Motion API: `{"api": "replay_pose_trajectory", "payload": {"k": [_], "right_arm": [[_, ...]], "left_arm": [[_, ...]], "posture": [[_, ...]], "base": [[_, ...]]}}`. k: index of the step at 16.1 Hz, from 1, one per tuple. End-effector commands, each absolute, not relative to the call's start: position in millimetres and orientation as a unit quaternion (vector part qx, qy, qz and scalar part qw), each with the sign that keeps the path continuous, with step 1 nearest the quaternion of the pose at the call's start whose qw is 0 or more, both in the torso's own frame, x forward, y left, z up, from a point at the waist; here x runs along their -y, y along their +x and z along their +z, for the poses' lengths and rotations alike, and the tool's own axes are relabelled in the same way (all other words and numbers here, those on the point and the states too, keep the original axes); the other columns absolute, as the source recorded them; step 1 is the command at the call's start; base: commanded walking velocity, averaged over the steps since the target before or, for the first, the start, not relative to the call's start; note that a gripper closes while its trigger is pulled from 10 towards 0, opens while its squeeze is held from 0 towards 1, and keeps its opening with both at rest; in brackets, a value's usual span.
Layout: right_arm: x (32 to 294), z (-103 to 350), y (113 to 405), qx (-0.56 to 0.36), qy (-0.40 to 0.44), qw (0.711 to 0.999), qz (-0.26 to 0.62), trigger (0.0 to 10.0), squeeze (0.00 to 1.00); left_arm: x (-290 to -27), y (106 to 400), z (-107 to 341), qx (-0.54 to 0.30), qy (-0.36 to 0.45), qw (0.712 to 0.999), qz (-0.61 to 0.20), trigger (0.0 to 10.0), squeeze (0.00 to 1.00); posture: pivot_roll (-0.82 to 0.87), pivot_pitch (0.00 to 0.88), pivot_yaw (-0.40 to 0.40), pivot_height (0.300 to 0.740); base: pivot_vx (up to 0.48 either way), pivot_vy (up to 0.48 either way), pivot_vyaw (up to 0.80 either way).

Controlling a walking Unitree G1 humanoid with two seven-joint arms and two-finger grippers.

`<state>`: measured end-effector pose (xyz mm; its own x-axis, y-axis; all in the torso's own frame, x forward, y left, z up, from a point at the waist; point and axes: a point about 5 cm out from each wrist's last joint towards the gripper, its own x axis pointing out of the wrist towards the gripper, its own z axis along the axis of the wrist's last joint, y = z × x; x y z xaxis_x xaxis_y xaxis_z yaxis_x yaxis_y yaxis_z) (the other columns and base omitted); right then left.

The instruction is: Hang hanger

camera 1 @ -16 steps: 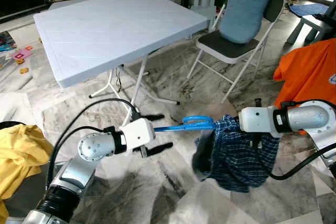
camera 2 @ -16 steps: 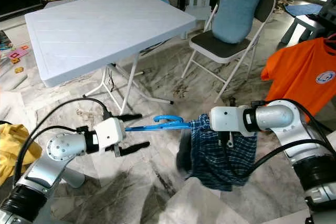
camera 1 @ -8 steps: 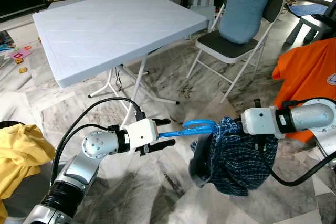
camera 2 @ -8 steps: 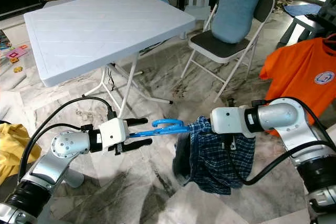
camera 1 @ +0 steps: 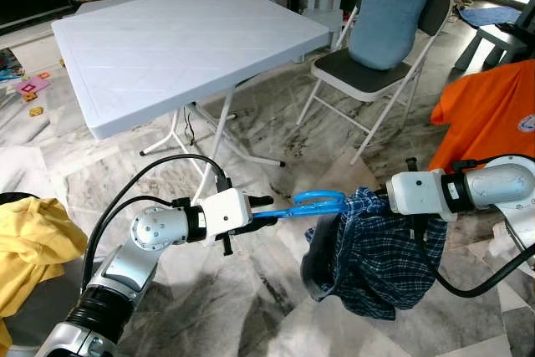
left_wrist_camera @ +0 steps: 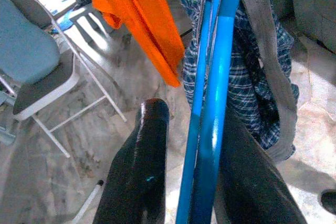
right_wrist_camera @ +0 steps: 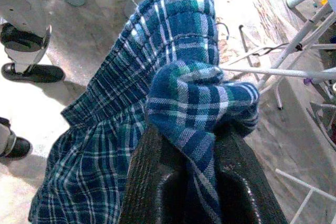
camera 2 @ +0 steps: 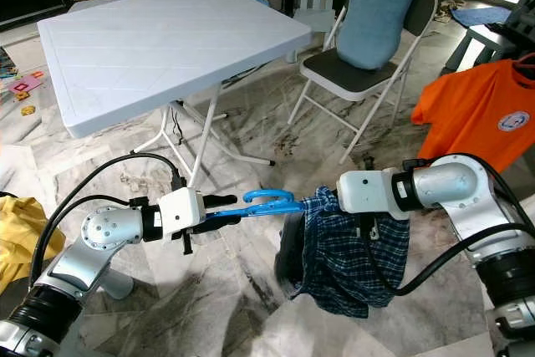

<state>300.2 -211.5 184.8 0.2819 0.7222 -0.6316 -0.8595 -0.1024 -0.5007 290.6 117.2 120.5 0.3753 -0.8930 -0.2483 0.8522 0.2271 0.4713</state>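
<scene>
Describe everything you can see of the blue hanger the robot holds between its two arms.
The blue hanger looks like glossy plastic, with slim parallel bars and a curved hook. It lies roughly level above the marble floor. The left pincer is partly open around its bare end. Its other end is buried in blue plaid shorts, which drape from it and are bunched in the shut right pincer.
</scene>
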Motion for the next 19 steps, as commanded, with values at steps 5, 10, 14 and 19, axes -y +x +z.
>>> {"api": "replay_pose_trajectory", "payload": {"k": [5,10,14,19], "right_arm": [[203.6,195.9,303.8,-0.043,-0.453,0.667,0.59,10.0,0.0],[197.6,190.9,308.0,-0.035,-0.442,0.682,0.582,10.0,0.09],[185.5,189.0,318.0,-0.015,-0.435,0.701,0.565,10.0,1.0],[166.8,189.8,336.8,0.029,-0.458,0.733,0.502,10.0,1.0]], "left_arm": [[-122.6,288.1,113.8,0.007,0.269,0.774,-0.573,0.0,0.0],[-119.3,287.0,113.1,0.019,0.218,0.808,-0.547,0.0,0.0],[-111.8,278.7,105.6,0.02,0.168,0.835,-0.523,0.0,0.0],[-111.1,281.2,100.5,0.003,0.108,0.887,-0.449,0.0,0.0]], "posture": [[-0.19,0.024,0.021,0.74],[-0.19,0.021,0.025,0.74],[-0.19,0.023,0.021,0.74],[-0.18,0.036,0.014,0.74]], "base": [[0.0,0.0,0.0],[0.0,0.0,0.0],[0.0,0.0,0.0],[0.0,0.0,0.0]]}}
